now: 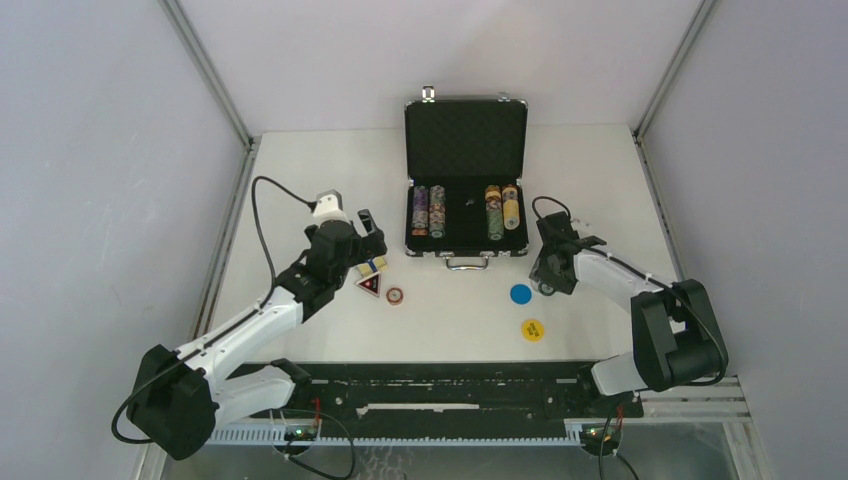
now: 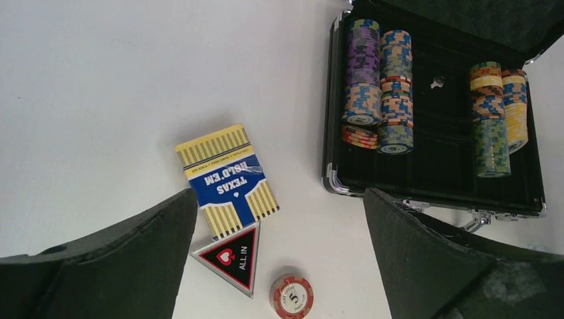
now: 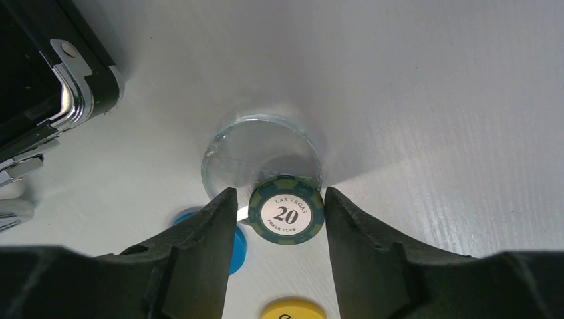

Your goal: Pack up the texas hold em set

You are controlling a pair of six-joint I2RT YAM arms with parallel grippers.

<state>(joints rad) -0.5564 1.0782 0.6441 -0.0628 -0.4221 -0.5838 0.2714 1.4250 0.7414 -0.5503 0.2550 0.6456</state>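
The black briefcase [image 1: 466,130] stands open at the back, with rows of poker chips [image 1: 430,210] at its left and right sides. The middle slots are bare foam. My left gripper [image 1: 372,240] is open wide and empty above the yellow-blue card deck [image 2: 226,179], the red triangular "ALL IN" token [image 2: 231,256] and a red "5" chip [image 2: 291,297]. My right gripper [image 3: 279,196] is low at the table. Its fingers stand either side of a green "20" chip [image 3: 286,211], with a gap on the left. The chip rests against a clear round disc [image 3: 253,149].
A blue round token [image 1: 520,293] and a yellow round token [image 1: 532,329] lie on the table near the right gripper. The case's corner and latch [image 3: 80,73] are just left of that gripper. White walls enclose the table on three sides.
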